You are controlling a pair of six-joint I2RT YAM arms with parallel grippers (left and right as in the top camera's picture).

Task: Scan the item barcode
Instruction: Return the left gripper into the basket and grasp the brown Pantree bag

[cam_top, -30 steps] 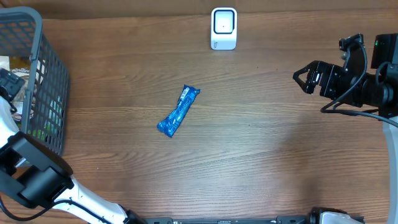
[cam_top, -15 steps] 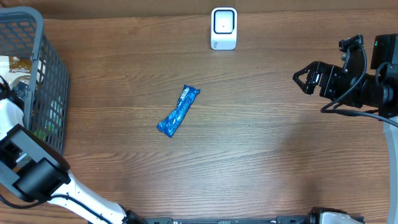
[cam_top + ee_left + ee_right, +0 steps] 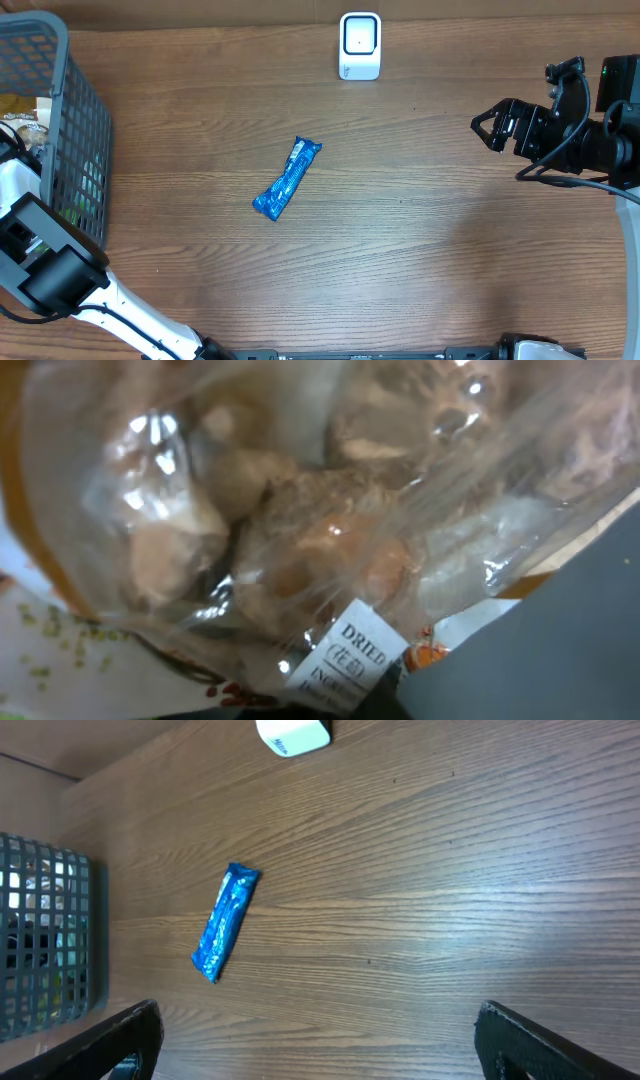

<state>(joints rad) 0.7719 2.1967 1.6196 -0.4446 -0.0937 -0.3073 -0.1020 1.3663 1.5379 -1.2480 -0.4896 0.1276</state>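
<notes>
My left gripper [image 3: 14, 132] is down inside the grey basket [image 3: 82, 120]. Its wrist view is filled by a clear bag of dried brown pieces [image 3: 300, 530], and the bag's white label [image 3: 350, 655] runs into the dark jaws at the bottom edge. The gripper is shut on that bag [image 3: 20, 105]. A blue wrapped bar [image 3: 287, 178] lies mid-table, also in the right wrist view [image 3: 226, 920]. The white scanner [image 3: 360, 45] stands at the far edge. My right gripper [image 3: 487, 130] hovers open at the right, fingers wide apart [image 3: 320, 1040], nothing between them.
The basket at the left edge holds other packets under the bag, and its wall shows as a grid in the right wrist view [image 3: 50, 950]. The scanner's corner [image 3: 292, 734] shows at the top of that view. The bar lies apart from both.
My left gripper has closed inside the basket and its arm has moved down. The right arm, the blue bar and the scanner have not moved.
</notes>
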